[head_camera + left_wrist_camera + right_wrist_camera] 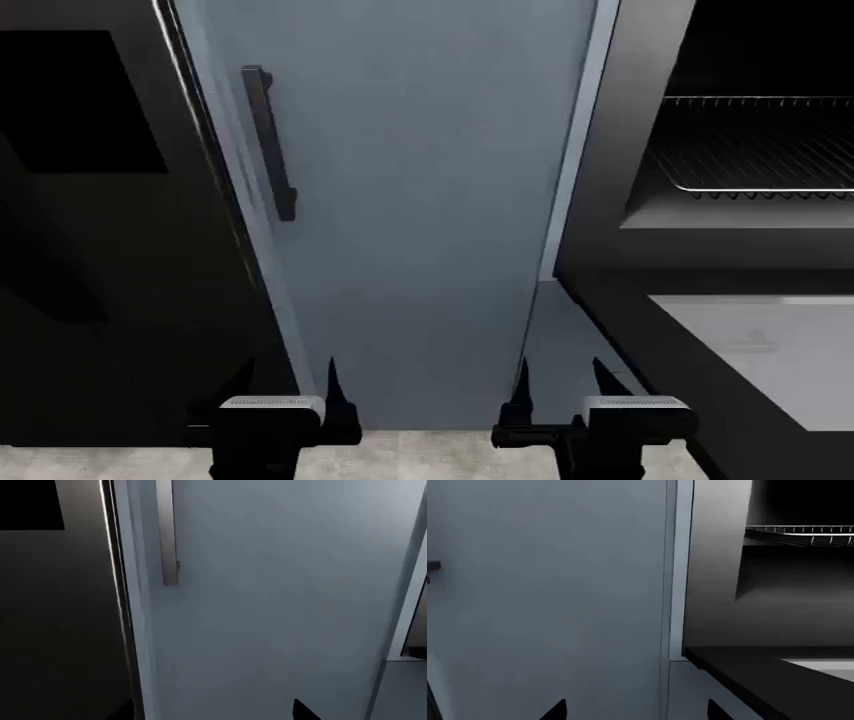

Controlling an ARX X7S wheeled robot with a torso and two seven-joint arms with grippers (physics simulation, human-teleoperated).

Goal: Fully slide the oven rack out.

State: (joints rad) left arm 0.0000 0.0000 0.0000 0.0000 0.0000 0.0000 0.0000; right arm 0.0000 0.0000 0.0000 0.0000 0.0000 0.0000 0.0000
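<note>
The oven rack (pixel 761 150), a silver wire grid, lies inside the dark oven cavity at the upper right. It also shows in the right wrist view (pixel 804 534). The oven door (pixel 761 340) is folded down flat below it. My left gripper (pixel 290 388) and right gripper (pixel 561 388) are both open and empty. They are low in the head view, facing a tall grey cabinet door, well left of and below the rack. In the wrist views only the dark fingertips show, for the left gripper (pixel 213 712) and the right gripper (pixel 635 711).
A tall grey cabinet door (pixel 414 200) with a vertical bar handle (pixel 267 140) stands straight ahead. A dark appliance front (pixel 94 250) is at the left. The oven's grey metal side frame (pixel 627 150) separates the cabinet from the cavity. Light floor (pixel 427 460) lies below.
</note>
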